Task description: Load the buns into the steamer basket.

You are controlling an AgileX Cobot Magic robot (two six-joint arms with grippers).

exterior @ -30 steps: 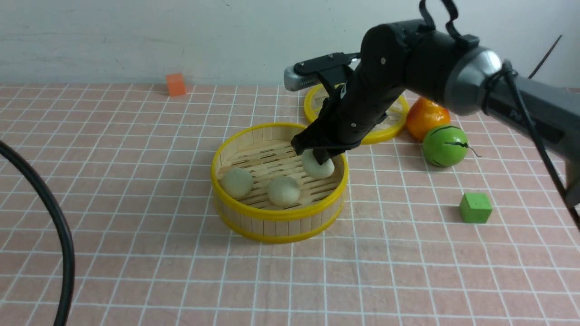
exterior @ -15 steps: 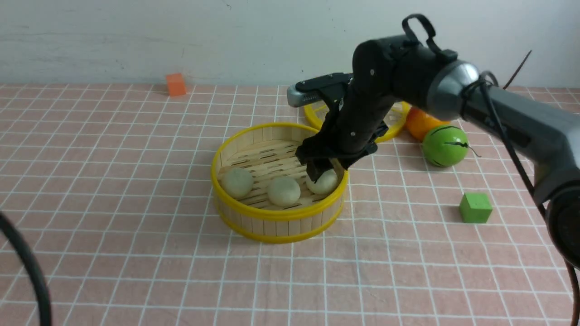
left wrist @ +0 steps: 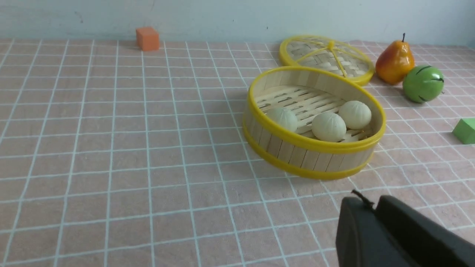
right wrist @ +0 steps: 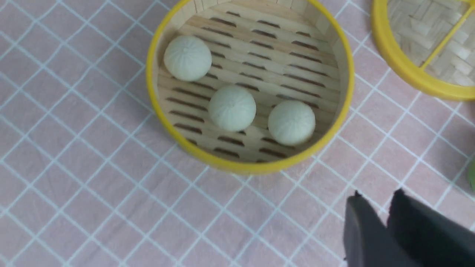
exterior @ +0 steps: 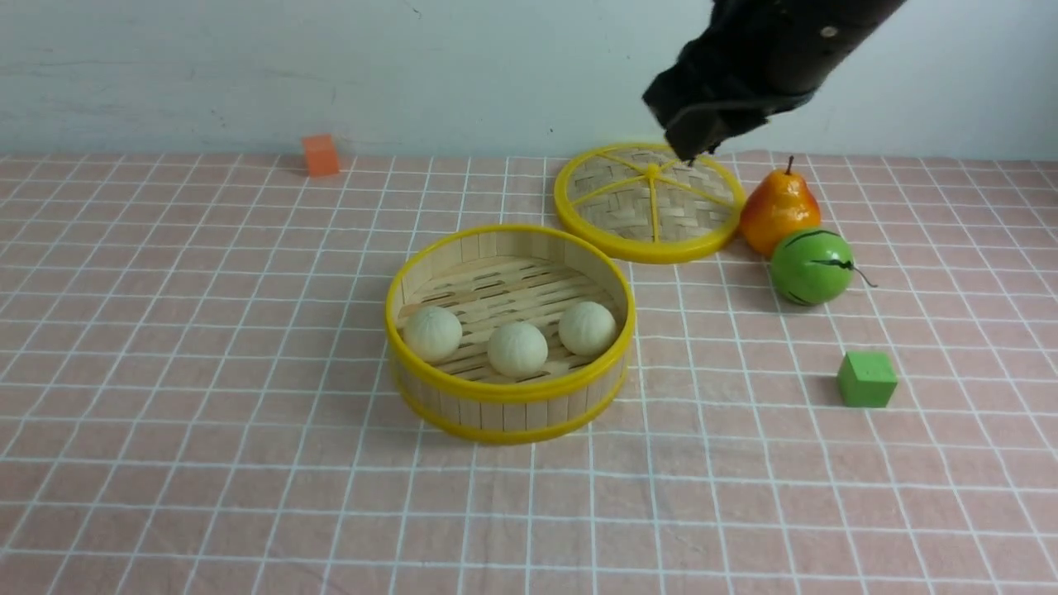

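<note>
Resting in the steamer basket [exterior: 510, 395] are three buns [exterior: 517, 349]; left claw [left wrist: 373, 207] and right claw [right wrist: 382, 209] closed, empty.

Three buns [right wrist: 232, 108] sit inside the steamer basket [right wrist: 241, 168]; lid [right wrist: 415, 33] beside.

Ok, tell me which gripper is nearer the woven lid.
Right. The right gripper hangs raised near the lid; the left gripper is raised too, beyond the steamer basket from it.

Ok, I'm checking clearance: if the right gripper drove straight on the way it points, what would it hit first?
Likely the bare checked tablecloth, just outside the rim of the steamer basket, though depth is unclear.
</note>
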